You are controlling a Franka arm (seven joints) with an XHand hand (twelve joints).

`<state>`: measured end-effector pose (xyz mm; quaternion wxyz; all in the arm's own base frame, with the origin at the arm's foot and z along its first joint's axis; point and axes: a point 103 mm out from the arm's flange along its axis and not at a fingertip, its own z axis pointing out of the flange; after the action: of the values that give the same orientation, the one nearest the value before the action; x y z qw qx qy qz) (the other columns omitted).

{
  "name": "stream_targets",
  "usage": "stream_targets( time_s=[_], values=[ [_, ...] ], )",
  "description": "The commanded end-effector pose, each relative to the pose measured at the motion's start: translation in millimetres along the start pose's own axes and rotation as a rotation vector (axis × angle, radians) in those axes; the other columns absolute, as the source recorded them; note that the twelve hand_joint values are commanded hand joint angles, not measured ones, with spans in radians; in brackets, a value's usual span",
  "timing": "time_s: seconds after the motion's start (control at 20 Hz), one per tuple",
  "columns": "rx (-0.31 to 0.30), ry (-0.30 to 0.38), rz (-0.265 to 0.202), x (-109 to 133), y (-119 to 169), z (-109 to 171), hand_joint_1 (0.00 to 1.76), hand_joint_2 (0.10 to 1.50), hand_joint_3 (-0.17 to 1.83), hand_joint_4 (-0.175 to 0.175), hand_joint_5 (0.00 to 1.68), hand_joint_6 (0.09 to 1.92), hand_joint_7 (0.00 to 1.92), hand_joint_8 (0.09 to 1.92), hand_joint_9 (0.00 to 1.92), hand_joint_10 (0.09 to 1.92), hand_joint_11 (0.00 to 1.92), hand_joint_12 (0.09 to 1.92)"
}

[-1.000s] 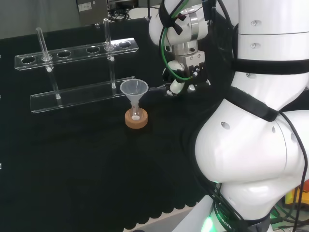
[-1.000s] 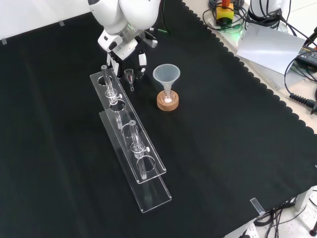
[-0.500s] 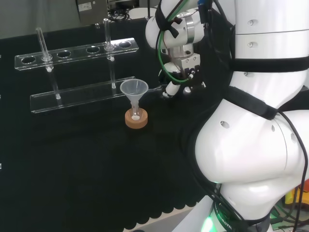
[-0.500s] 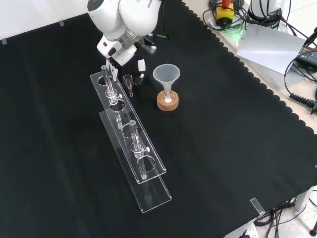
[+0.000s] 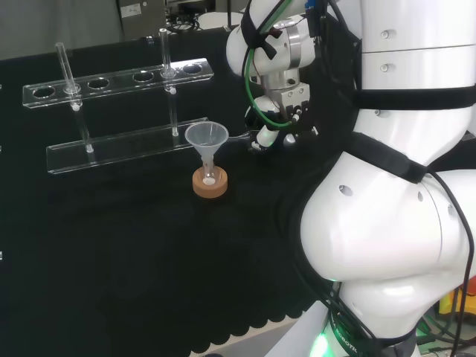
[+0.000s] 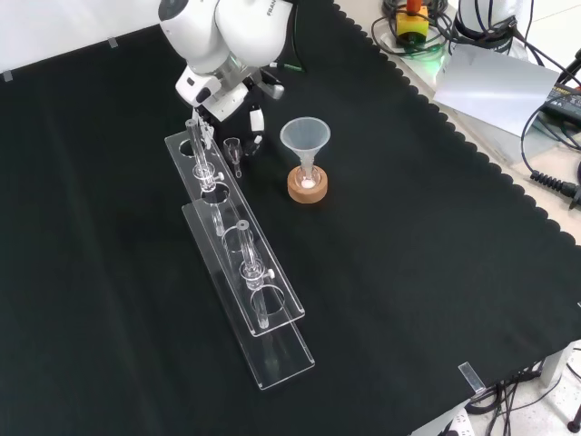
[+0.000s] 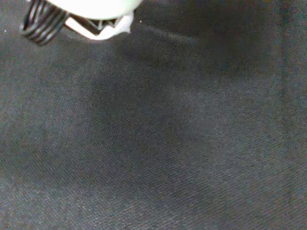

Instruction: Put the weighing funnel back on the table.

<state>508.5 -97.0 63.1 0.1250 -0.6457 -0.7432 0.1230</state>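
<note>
We see the small clear weighing funnel (image 6: 233, 146) just beside the black and white robot hand (image 6: 255, 117) (near the clear plastic rack (image 6: 272, 313) with 2 tubes); whether the hand grips it, we cannot tell.

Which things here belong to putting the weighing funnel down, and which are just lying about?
Job: weighing funnel, next to the robot hand; black cloth, where it is to lie.
Lying about: big funnel in its flask on a cork ring; clear rack with tubes.
</note>
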Motion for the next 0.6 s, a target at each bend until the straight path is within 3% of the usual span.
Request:
stream_targets(
  time_s=[0.05,0.6],
  values=[
    [-0.015,-0.017,-0.005,10.1,3.1,3.5,1.08,0.68,0.74,0.175,1.13,0.96,1.01,0.69,1.11,0.35,0.81,1.11],
    [0.005,-0.061,-0.024,15.4,3.8,11.4,1.09,0.69,0.72,0.175,1.14,0.94,0.99,0.7,1.1,0.36,0.8,1.11]
  ],
)
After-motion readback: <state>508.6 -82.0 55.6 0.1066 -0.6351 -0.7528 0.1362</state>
